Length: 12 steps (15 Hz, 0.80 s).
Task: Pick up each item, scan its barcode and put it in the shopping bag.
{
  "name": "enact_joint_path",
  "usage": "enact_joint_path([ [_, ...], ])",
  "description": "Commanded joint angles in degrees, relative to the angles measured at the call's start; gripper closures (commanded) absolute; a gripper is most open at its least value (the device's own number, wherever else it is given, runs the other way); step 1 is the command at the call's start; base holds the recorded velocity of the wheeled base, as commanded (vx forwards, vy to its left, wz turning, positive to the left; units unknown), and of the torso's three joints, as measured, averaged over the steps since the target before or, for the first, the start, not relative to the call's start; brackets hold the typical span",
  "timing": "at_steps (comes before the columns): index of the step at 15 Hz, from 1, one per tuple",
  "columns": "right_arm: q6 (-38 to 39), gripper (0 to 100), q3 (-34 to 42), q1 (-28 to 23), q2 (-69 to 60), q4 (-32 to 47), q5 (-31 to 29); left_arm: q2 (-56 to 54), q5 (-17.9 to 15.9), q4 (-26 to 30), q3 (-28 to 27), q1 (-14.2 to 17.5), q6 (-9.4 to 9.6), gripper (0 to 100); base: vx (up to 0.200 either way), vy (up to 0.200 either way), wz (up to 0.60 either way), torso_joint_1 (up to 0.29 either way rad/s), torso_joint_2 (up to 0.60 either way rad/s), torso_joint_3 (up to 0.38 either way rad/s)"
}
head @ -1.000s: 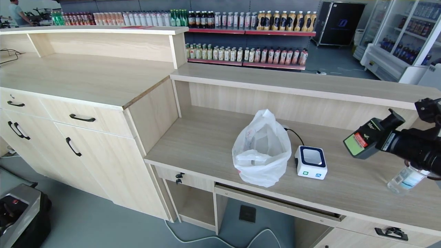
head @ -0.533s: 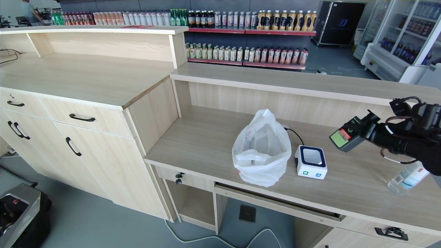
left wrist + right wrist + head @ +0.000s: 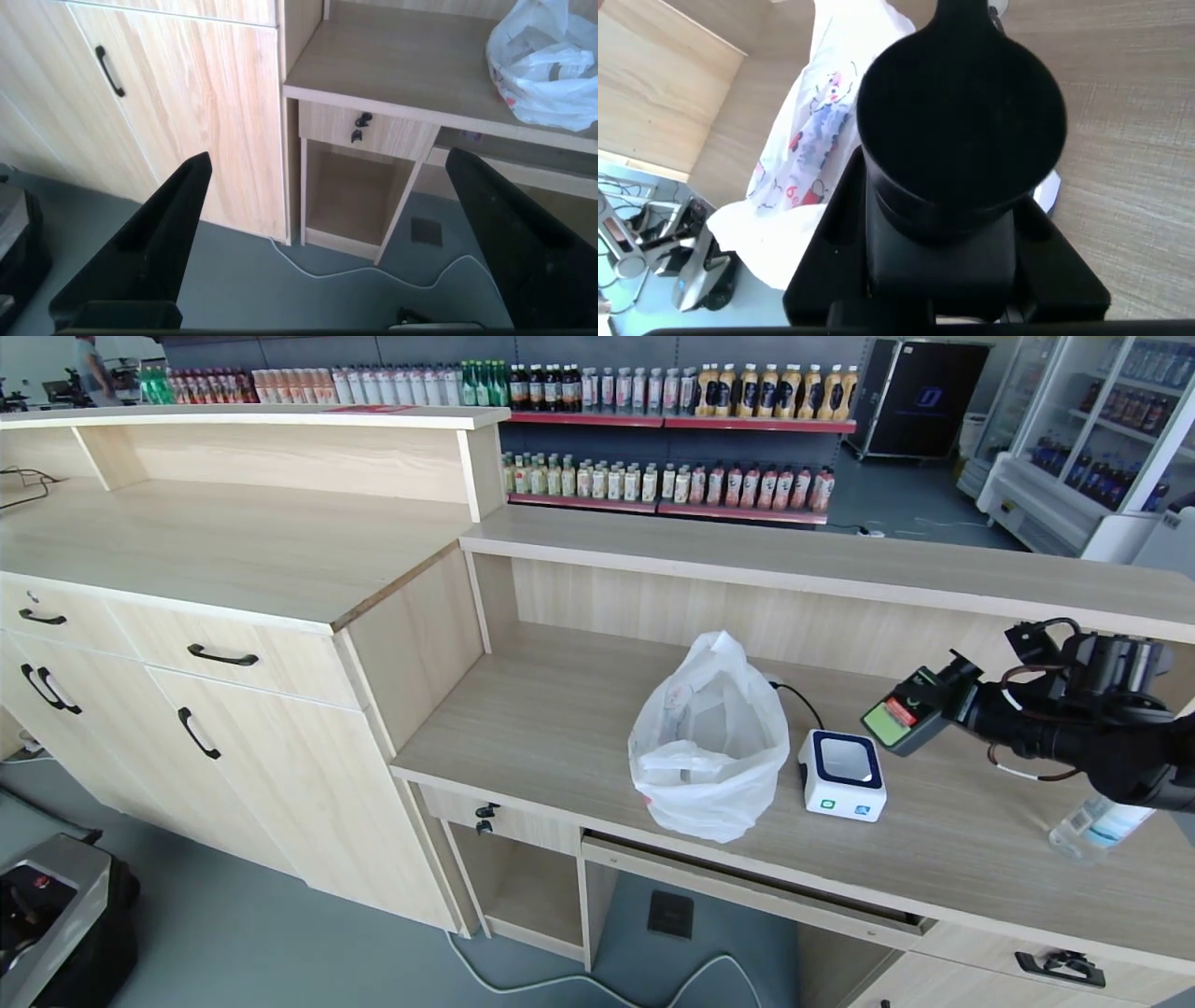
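My right gripper (image 3: pixel 950 702) is shut on a dark item (image 3: pixel 899 719) with a green and red label, and holds it in the air just right of and above the scanner (image 3: pixel 843 775). From the right wrist view the item (image 3: pixel 962 112) is a black round shape over the bag (image 3: pixel 817 140). The white and blue scanner sits on the wooden counter (image 3: pixel 560 728), right beside the white plastic shopping bag (image 3: pixel 709 747), whose mouth gapes upward. My left gripper (image 3: pixel 329 163) hangs open and empty low beside the counter's front, left of the bag (image 3: pixel 547 61).
A clear water bottle (image 3: pixel 1097 826) stands on the counter at the far right, under my right arm. A raised ledge (image 3: pixel 794 560) runs behind the counter. A taller cabinet (image 3: pixel 233 551) stands to the left. A cable (image 3: pixel 801 702) leads off from the scanner.
My right gripper has carried the dark item leftwards, from the counter's right end to a spot beside the scanner. The bag, the scanner and the bottle have stayed put.
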Motion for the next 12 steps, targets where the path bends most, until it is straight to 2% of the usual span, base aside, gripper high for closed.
enact_joint_path([
  [1,-0.17,100,-2.40,0.84,2.83,0.02,-0.12,0.00,-0.02,-0.01,0.01,0.00,-0.01,0,0.000,0.000,0.00,0.000,0.00,0.000],
  [12,-1.14,100,-4.78,3.48,5.73,0.19,-0.74,0.09,-0.02,-0.01,0.01,0.00,-0.01,0,0.000,0.000,0.00,0.000,0.00,0.000],
])
